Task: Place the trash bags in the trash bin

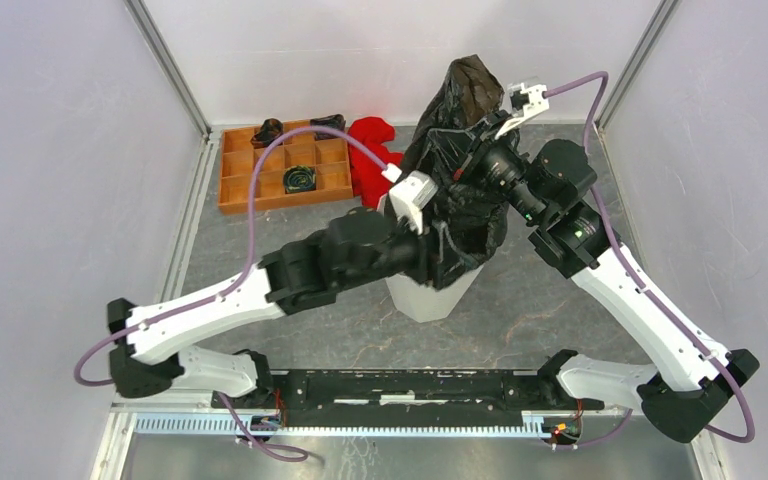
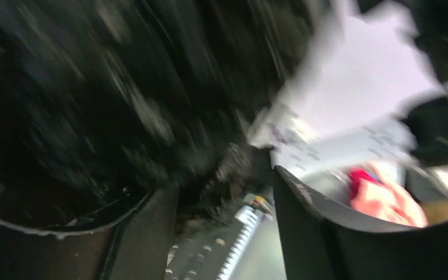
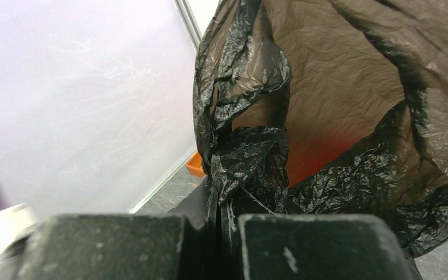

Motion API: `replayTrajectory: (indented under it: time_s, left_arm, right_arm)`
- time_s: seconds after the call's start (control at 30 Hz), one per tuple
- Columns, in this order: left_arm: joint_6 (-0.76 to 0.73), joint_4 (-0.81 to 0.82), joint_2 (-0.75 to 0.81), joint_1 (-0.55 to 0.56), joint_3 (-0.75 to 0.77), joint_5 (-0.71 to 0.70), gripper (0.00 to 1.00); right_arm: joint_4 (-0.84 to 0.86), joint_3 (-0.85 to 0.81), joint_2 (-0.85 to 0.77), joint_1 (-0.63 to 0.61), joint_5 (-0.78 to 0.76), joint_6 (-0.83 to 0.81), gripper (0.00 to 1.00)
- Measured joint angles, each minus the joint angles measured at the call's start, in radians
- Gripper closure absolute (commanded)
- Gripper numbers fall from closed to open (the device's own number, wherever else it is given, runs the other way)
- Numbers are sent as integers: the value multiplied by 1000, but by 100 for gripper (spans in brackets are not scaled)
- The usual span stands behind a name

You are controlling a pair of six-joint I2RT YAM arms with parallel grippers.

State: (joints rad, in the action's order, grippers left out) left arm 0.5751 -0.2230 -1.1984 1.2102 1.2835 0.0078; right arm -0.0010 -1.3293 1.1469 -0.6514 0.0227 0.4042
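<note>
The trash bag (image 1: pixel 463 110) is black glossy film, pulled up into a tall peak above the white trash bin (image 1: pixel 428 296) and hanging down over the bin's mouth. My right gripper (image 1: pixel 457 170) is shut on a bunched fold of the bag (image 3: pixel 245 157), with the film pinched between its jaws (image 3: pixel 219 201). My left gripper (image 1: pixel 445 245) is at the bag just above the bin's rim. In the blurred left wrist view its fingers (image 2: pixel 151 233) stand wide apart and open (image 2: pixel 224 184), with black film (image 2: pixel 122 99) right ahead. The bin's inside is hidden.
A brown wooden compartment tray (image 1: pixel 282 167) holding small dark items sits at the back left. A red cloth heap (image 1: pixel 372 160) lies beside it, behind the bin, and also shows in the left wrist view (image 2: pixel 379 195). White walls enclose the table.
</note>
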Motion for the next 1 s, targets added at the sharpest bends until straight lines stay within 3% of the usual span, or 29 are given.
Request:
replayTrajectory:
  time_s: [0.13,0.33,0.47,0.6,0.8,1.0]
  left_arm:
    - [21,-240,-177,-24,192,-316,38]
    - [42,-388,-228,-48,189,-478,34]
    - [45,-392,-208,-47,129,-481,17]
    - [14,-367,-137,-47,56,-385,6]
    - [-58,-320,46,-46,49,-237,1]
    - [-85,-331,154,-47,122,-329,6]
  right_arm:
    - [12,0,0,0,32,11,99]
    - [32,33,-9,0,79,13,99]
    - [24,87,-25,0,91,-4,99]
    - [-32,93,-25,0,106,-46,99]
    - [-154,68,-25,5,187,-97,100]
    - [-243,-3,-29,6,319,-122,100]
